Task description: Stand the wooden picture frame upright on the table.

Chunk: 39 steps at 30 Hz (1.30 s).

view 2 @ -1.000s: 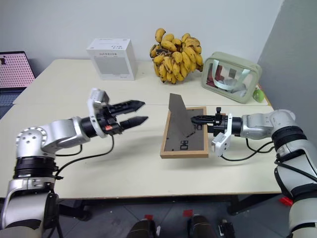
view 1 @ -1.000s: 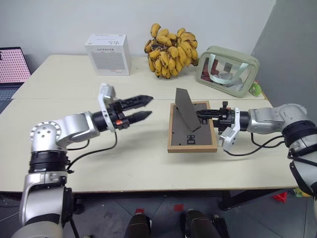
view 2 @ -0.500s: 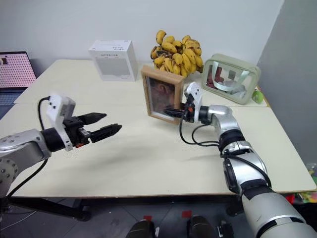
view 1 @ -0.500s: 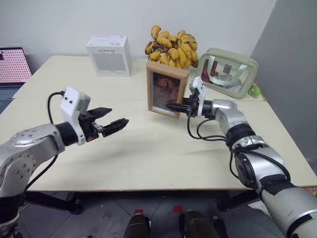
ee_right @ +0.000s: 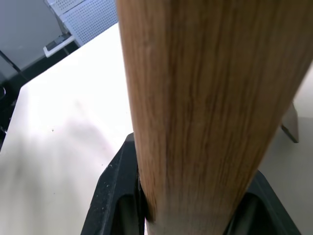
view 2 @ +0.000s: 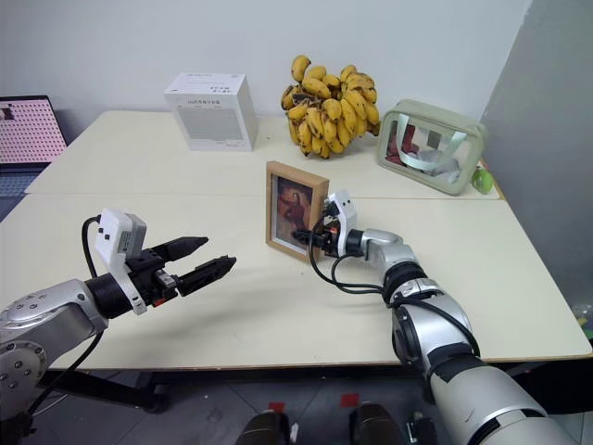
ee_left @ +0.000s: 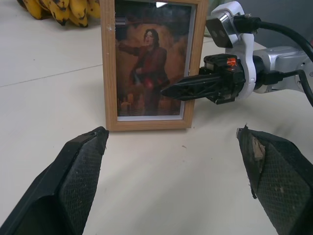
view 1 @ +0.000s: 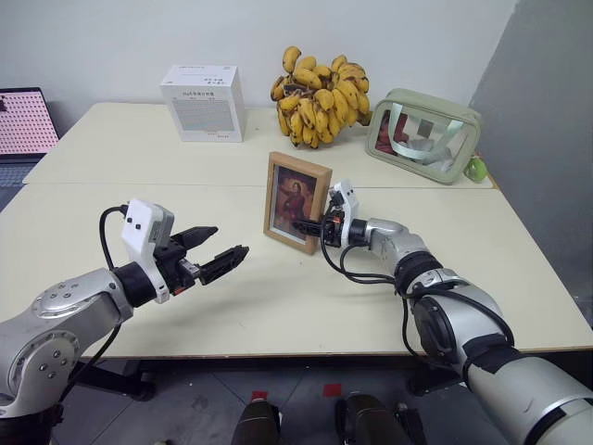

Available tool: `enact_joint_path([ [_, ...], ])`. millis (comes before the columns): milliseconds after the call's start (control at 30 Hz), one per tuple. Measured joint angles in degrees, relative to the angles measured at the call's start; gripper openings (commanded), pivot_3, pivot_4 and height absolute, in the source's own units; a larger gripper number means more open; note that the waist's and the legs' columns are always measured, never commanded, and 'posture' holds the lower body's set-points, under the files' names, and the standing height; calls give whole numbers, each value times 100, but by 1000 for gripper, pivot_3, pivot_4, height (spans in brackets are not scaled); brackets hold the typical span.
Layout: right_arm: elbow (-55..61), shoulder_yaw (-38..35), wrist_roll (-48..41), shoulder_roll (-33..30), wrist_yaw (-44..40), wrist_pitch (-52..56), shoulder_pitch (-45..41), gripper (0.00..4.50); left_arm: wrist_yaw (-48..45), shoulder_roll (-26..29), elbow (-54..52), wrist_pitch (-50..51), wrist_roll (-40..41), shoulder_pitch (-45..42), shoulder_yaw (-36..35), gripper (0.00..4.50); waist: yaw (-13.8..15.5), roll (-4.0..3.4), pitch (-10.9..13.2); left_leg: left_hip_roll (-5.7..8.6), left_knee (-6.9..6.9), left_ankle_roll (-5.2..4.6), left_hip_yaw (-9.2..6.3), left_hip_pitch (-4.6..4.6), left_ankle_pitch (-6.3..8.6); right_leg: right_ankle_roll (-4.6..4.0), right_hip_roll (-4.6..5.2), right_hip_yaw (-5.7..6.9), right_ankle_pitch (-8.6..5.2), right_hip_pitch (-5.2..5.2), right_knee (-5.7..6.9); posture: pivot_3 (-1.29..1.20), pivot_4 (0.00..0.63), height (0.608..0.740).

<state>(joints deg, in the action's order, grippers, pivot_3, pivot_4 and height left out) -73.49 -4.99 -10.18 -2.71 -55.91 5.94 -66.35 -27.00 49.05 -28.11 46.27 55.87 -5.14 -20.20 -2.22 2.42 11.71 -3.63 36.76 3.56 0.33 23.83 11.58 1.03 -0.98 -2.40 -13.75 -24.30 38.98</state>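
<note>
Wooden picture frame upright on the table, just this side of the seam, portrait side facing the robot. Pinched at its right edge by the right gripper, fingers closed across the thin wood moulding; right wrist view looks straight along that edge with a black finger on either side. Probably held to steady the frame while the easel stand behind (hidden) takes the weight. Bottom rail looks to meet the tabletop in the left wrist view.

Left gripper wide open, holding nothing, hovering over bare table well apart from the frame, tips aimed toward it. Likely on standby, out of the way.

Frame: light wood, visible grain, flat rectangular moulding, dark reddish portrait inside. Table: smooth matte cream. Gripper fingers: black, tapered, knurled pads.

Behind, not involved: white box, bunch of bananas, pale green clear-sided pouch.

Task looks near done; release without tipping is the remaining risk.
</note>
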Motion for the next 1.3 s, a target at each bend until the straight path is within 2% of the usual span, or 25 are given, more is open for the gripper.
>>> enact_joint_path([
  [67, 0, -2, 10, 51, -9, 6, 1, 2325, -12, 1, 55, 29, -15, -75, 3, 4500, -11, 0, 0, 0, -1, 0, 0, 1, 0, 1, 0, 0, 0, 0, -1, 0, 150, 740],
  [167, -8, 1, 54, 103, -7, -10, 18, 3189, -65, 10, 100, 77, -85, -195, 8, 4500, -16, 0, 0, 0, -5, 0, 0, 2, 0, 1, 0, 1, 0, -1, -3, 0, 150, 740],
  [367, -7, 51, 237, 84, 9, -114, 131, 4419, -254, 25, 342, 98, -316, -364, 132, 4500, -15, 0, 0, 0, -6, 0, -2, 3, 0, 1, 0, 3, 0, -1, -4, 0, 150, 740],
  [500, 25, 53, 243, -34, -57, -95, 187, 4419, -368, 24, 406, 106, -400, -602, 251, 4500, -14, 0, 0, 2, -5, 0, -1, 3, 0, 1, 1, 2, 0, 0, -5, 0, 150, 740],
  [733, 524, 58, 235, -633, -328, 227, 604, 4419, -545, -81, 812, 71, -724, -937, 511, 4500, -1, 0, 0, 2, -7, 0, -1, 5, 0, 2, 0, 3, 0, -1, -6, 0, 150, 740],
  [1000, 2974, 141, 92, -1469, -539, 1447, 1866, 4419, -801, -171, 1201, 20, -1065, -1335, 756, 4500, 26, 0, 0, 3, -10, 0, 3, 5, 0, 3, 1, -1, -1, -4, -7, 0, 150, 740],
  [1100, 4596, 149, -157, -2087, -532, 2319, 2629, 4419, -902, -184, 1359, -21, -1210, -1413, 809, 4500, 43, -5, 2, 4, -13, 1, 4, 8, 1, 5, 2, -1, -4, -8, -7, 0, 150, 740],
  [1300, 6382, 7, -703, -2683, -425, 3491, 3258, 4419, -1192, -169, 1601, -48, -1424, -1589, 889, 4500, -12, -5, 2, 1, -12, 0, 5, 0, 0, 4, -1, -3, -4, -7, -4, 0, 150, 740],
])
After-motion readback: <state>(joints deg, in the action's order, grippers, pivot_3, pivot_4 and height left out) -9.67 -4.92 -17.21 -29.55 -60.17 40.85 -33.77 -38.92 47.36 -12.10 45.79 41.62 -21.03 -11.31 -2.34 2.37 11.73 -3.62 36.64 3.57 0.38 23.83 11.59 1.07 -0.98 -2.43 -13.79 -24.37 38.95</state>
